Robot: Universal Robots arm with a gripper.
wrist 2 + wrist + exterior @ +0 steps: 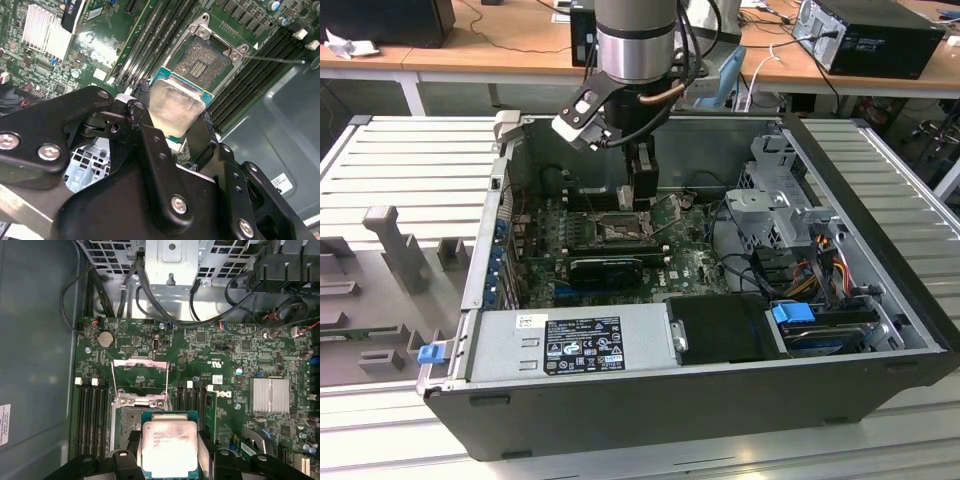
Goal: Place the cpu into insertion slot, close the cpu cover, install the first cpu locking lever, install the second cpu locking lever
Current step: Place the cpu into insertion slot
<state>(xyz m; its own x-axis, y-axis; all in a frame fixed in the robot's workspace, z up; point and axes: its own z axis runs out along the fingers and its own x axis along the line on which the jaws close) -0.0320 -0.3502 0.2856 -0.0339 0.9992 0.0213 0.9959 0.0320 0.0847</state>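
My gripper [172, 122] is shut on the cpu [175, 106], a flat square chip with a tan-silver face, its black fingers [141, 111] pressing two opposite edges. The cpu [169, 447] hangs just above the insertion slot [124, 422], partly covering it; the slot's pin field [201, 61] shows beyond the chip. The cpu cover [139, 376], a silvery frame, stands raised open at the slot's far side. A thin locking lever [275, 60] sticks out beside the slot. In the exterior view the gripper [640, 198] reaches down into the computer case over the slot [620, 228].
Long black memory slots [92, 415] flank the socket. A finned heatsink [270, 395], a coin battery [104, 339] and cables [165, 310] sit on the green motherboard. The metal drive cage [780, 215], power supply [570, 340] and case walls [860, 210] hem the arm in.
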